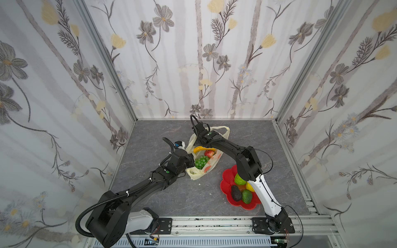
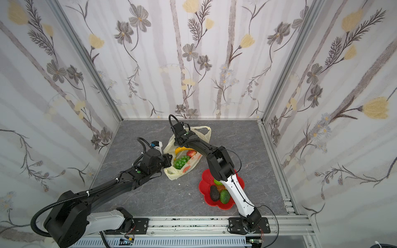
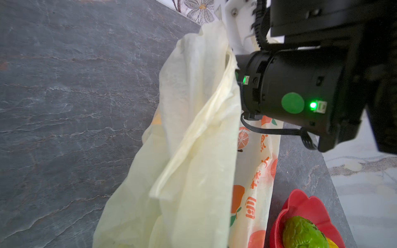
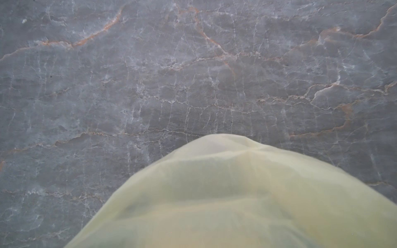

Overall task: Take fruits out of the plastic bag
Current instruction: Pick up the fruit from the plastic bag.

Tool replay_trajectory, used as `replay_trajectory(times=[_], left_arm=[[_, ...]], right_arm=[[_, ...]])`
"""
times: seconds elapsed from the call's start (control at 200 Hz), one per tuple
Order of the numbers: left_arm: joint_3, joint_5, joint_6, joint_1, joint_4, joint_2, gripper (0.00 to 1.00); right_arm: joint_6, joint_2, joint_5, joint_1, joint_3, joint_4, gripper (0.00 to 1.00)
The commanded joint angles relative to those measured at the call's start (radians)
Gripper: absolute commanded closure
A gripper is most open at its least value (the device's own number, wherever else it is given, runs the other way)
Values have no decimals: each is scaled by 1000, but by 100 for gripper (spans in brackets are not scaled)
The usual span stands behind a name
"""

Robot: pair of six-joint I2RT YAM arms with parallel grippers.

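The pale-yellow plastic bag (image 1: 211,165) (image 2: 189,167) lies open in mid-table. Inside it show a green grape bunch (image 1: 201,161) (image 2: 181,161), a yellow banana (image 1: 198,148) and a red apple (image 1: 209,153). My left gripper (image 1: 191,162) (image 2: 169,161) is at the bag's left rim, shut on the film, which stretches across the left wrist view (image 3: 193,128). My right gripper (image 1: 201,140) (image 2: 179,140) reaches down at the bag's far end by the handles (image 1: 223,130). Bag film (image 4: 236,193) hides its jaws in the right wrist view.
A red flower-shaped dish (image 1: 227,178) (image 3: 300,204) stands at the front right, partly under the right arm. It holds a lumpy green fruit (image 1: 239,180) (image 3: 303,234), a dark avocado (image 1: 236,193), a green avocado (image 1: 247,196) and a yellow fruit (image 1: 249,186). Papered walls enclose three sides.
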Motion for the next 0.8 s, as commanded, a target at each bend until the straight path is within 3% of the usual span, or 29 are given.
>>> replay_trajectory(times=[0.0,0.425,0.794], left_arm=[[-21,-47,-29,3,1,-18,100],[-65,-85,-59,17,4,-66,100],[-86,-92,-63,31,2,-86,100]], right_arm=[[13,13,-23,4,9,-16,23],[14,58,-33,8,56,-31,29],[24,57,-33,7,58,-37,46]])
